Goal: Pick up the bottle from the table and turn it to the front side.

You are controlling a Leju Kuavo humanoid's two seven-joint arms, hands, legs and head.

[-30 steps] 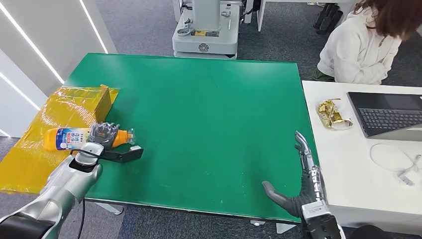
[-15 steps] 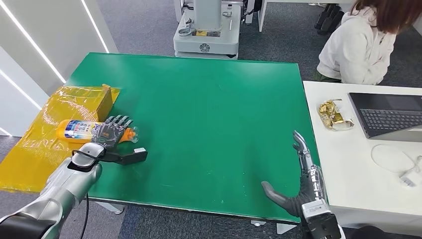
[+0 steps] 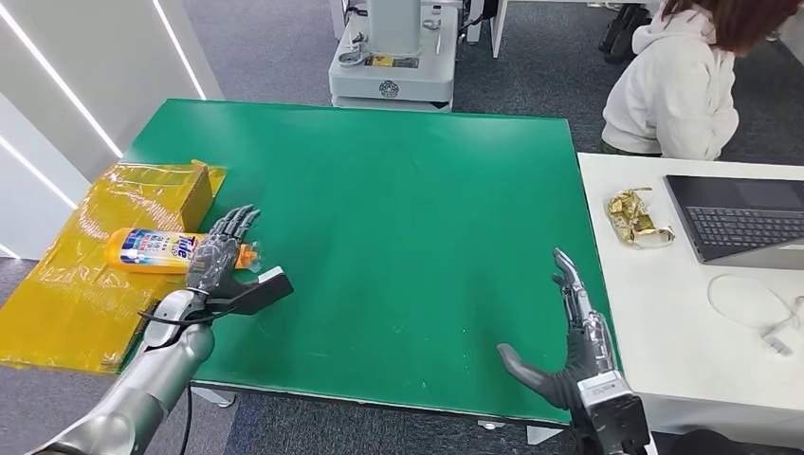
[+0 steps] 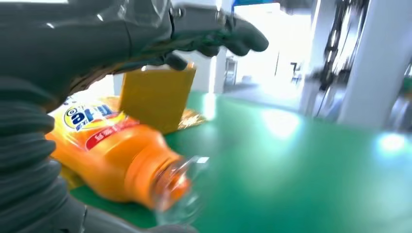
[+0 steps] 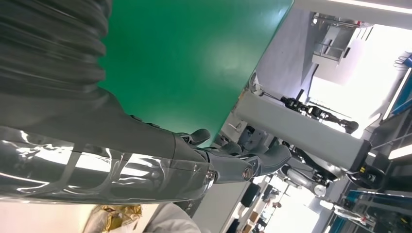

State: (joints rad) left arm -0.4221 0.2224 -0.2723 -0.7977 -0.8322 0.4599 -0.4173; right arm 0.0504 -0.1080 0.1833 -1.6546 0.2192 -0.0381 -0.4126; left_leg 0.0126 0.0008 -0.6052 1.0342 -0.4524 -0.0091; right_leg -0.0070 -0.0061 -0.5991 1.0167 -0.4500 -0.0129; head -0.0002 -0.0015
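Head view: right hand (image 3: 569, 355) hovering at lower right over the green table (image 3: 398, 209), fingers spread, holding nothing. Left hand (image 3: 220, 256) at lower left, fingers extended apart above the orange bottle (image 3: 156, 250), not gripping. Bottle lying on its side beside a yellow box (image 3: 194, 190). Person (image 3: 678, 81) sitting at upper right.

The bottle (image 3: 159, 250) lies on its side at the table's (image 3: 398, 209) left edge, before the box (image 3: 197, 192).
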